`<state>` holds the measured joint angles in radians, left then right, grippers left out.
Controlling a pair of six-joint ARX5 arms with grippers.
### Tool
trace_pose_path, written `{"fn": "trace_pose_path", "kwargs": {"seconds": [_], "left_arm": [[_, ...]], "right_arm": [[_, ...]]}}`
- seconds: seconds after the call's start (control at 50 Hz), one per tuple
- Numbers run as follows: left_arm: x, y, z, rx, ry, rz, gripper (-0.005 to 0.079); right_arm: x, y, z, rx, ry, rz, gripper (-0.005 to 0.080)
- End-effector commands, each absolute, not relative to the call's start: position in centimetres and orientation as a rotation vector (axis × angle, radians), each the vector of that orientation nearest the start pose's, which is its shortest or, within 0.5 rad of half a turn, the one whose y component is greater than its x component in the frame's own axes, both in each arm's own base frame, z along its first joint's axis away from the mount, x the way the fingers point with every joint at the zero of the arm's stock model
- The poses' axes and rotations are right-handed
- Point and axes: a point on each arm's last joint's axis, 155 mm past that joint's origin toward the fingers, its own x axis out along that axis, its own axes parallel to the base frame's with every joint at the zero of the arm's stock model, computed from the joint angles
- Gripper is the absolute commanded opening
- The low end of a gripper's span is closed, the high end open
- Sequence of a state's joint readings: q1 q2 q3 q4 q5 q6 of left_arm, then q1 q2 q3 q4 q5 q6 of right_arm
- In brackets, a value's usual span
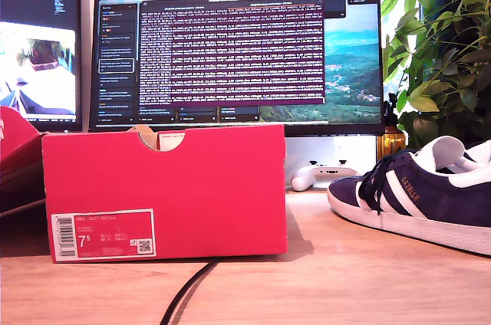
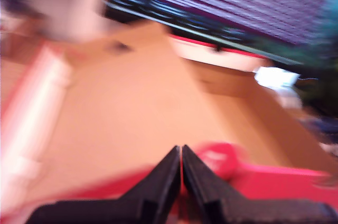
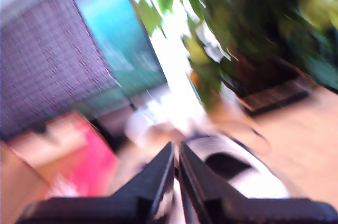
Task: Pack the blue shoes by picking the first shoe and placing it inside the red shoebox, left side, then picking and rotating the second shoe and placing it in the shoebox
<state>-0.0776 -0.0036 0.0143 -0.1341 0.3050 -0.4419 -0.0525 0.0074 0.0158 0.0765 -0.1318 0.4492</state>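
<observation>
Red shoebox [image 1: 165, 187]: open, on worktop [image 1: 345, 279] at exterior view's left, label end toward camera. No shoe in the part of its brown interior [image 2: 132, 113] shown in first wrist view.

Navy Gazelle sneaker [image 1: 414, 195]: on worktop at exterior view's right, well apart from shoebox, toe pointing toward it. Possibly a second shoe behind it; cannot tell for certain.

My first hand [image 2: 181, 152]: above near wall of shoebox, fingers together, holding nothing.

My second hand [image 3: 176, 152]: above sneaker opening [image 3: 232, 166], fingers together, clamped on nothing.

Likely faults from here:
- Fingers together over sneaker: no grasp possible until parted; risk of pushing the shoe instead.
- Heavy blur in both wrist views: poor aim at collar or heel likely.
- Black cable [image 1: 184, 294] in front of shoebox: possible snag.
- Shoe carried low: likely to strike box wall.

View differences: exterior view shows box label, notch and shoe spacing, but neither arm. Wrist views alone show both hands and box interior.
</observation>
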Motion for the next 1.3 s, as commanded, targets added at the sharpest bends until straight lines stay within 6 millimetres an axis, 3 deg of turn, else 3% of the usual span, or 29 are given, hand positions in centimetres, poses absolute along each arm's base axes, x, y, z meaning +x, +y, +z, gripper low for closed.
{"fn": "trace_pose_path", "kwargs": {"seconds": [0.0, 0.4, 0.88, 1.28], "left_arm": [[23.5, -7.8, 12.4, -0.479, 0.244, -0.362, -0.0020], [22.8, -9.4, 7.8, -0.515, 0.460, -0.366, -0.0020], [25.3, -10.1, 7.0, -0.505, 0.481, -0.359, -0.0020], [26.3, -14.1, 6.8, -0.541, 0.490, -0.484, -0.0020]], "right_arm": [[25.0, 1.6, 19.1, 0.464, -0.074, 0.127, -0.0013], [24.9, 2.4, 19.9, 0.418, -0.043, 0.162, -0.0013], [27.3, 2.2, 21.5, 0.253, 0.193, 0.127, -0.0013], [29.1, 2.2, 22.2, 0.135, 0.543, 0.126, -0.0013]]}}
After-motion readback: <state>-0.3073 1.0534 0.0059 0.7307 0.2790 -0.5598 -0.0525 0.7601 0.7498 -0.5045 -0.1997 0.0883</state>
